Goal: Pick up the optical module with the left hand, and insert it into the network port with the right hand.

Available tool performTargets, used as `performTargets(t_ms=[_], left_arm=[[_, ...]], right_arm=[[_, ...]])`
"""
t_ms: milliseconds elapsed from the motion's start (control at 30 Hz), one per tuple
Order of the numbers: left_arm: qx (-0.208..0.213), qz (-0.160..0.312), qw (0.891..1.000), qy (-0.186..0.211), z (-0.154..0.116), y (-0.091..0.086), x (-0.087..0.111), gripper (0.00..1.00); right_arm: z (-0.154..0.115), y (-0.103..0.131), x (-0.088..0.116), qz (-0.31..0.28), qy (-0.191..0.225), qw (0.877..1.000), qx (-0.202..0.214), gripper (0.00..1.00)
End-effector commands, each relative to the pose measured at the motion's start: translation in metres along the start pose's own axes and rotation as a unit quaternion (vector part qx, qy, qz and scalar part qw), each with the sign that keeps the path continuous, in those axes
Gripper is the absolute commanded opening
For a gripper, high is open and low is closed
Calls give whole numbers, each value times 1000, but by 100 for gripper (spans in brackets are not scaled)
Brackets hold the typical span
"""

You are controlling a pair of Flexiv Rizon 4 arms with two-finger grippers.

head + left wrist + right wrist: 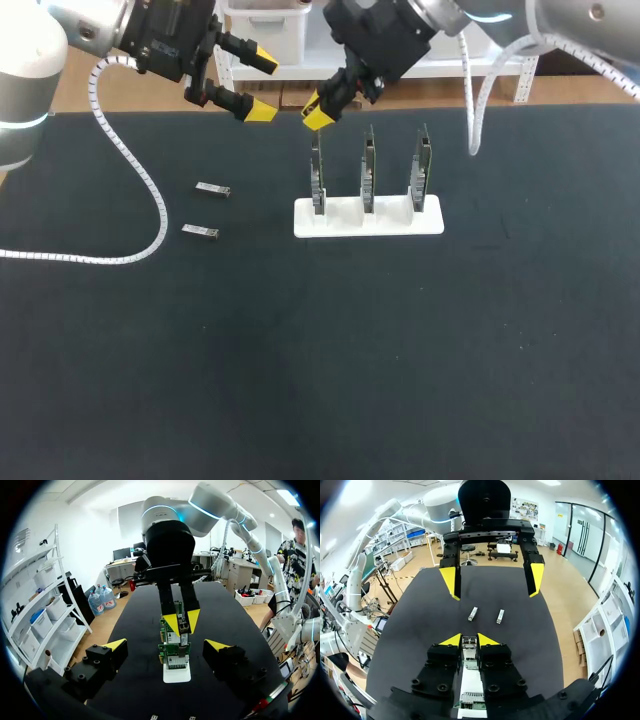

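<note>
My right gripper [318, 112] is shut on a small silver optical module [469, 646], held just above the top edge of the leftmost green board [317, 180] in the white stand [400, 222]. The left wrist view shows that module [183, 627] between the right gripper's [181, 621] yellow tips, over the row of boards. My left gripper [260, 85] hangs open and empty to the left of the stand, above the table's far edge. Its fingers [451, 582] face the right gripper [470, 641] across the mat. Two more modules [213, 189] [200, 231] lie on the mat left of the stand.
The stand holds three upright boards, the other two being the middle board [368, 175] and the right board [421, 170]. A white coiled cable [140, 175] from my left arm trails over the mat's left side. The black mat [350, 360] stretches toward the near edge.
</note>
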State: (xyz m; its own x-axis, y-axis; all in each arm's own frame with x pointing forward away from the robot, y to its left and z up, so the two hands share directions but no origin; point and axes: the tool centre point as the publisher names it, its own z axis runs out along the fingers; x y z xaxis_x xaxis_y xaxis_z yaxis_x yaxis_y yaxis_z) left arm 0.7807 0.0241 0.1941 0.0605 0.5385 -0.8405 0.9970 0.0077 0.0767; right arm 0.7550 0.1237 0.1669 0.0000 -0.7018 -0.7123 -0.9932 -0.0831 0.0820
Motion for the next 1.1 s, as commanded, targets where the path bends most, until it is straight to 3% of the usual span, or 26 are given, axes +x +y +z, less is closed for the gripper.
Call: performTargets(t_ms=[33, 667, 967, 1100], left_arm=[[0, -1, 1000, 3, 0, 0, -1, 100], [0, -1, 1000, 3, 0, 0, -1, 100], [0, -1, 1000, 3, 0, 0, -1, 100], [0, -1, 1000, 3, 0, 0, -1, 100]], right_arm=[[0, 1, 1, 1, 0, 1000, -1, 0], [2, 3, 4, 0, -6, 1000, 3, 0], [-5, 13, -5, -29, -5, 998, 50, 0], [-5, 19, -7, -30, 15, 997, 66, 0]])
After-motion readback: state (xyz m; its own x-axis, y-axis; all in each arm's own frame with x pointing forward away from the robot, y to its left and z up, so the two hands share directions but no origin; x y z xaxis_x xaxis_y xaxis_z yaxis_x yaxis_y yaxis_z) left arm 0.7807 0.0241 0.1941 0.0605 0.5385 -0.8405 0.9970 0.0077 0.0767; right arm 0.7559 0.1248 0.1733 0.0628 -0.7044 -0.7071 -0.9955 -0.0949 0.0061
